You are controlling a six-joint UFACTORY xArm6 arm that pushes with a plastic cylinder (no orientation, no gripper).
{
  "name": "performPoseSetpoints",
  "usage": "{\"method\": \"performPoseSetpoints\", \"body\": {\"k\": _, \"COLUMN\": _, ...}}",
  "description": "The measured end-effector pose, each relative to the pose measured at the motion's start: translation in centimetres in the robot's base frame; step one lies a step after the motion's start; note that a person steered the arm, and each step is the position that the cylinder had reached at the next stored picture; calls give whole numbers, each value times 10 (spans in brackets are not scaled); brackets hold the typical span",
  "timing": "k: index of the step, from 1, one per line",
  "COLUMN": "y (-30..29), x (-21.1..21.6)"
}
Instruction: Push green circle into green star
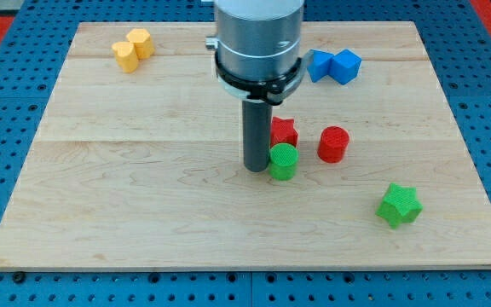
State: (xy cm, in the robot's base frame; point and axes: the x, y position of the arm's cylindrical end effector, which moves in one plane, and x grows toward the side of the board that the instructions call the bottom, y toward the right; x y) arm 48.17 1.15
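Observation:
The green circle (283,160), a short green cylinder, stands near the middle of the wooden board (126,205). The green star (398,205) lies toward the view's lower right, well apart from the circle. My tip (256,168) rests on the board right against the circle's left side. The arm's grey body hangs over the board's top middle and hides what lies behind it.
A red star (285,131) sits just above the green circle, partly behind the rod. A red cylinder (333,144) stands to the circle's right. Two blue blocks (333,66) lie at the top right, two yellow blocks (133,49) at the top left.

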Motion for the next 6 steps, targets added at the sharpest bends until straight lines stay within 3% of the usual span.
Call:
{"method": "performPoseSetpoints", "body": {"k": 1, "y": -3, "x": -17}}
{"method": "performPoseSetpoints", "body": {"k": 3, "y": 50, "x": 42}}
{"method": "performPoseSetpoints", "body": {"k": 5, "y": 55, "x": 4}}
{"method": "performPoseSetpoints", "body": {"k": 6, "y": 112, "x": 49}}
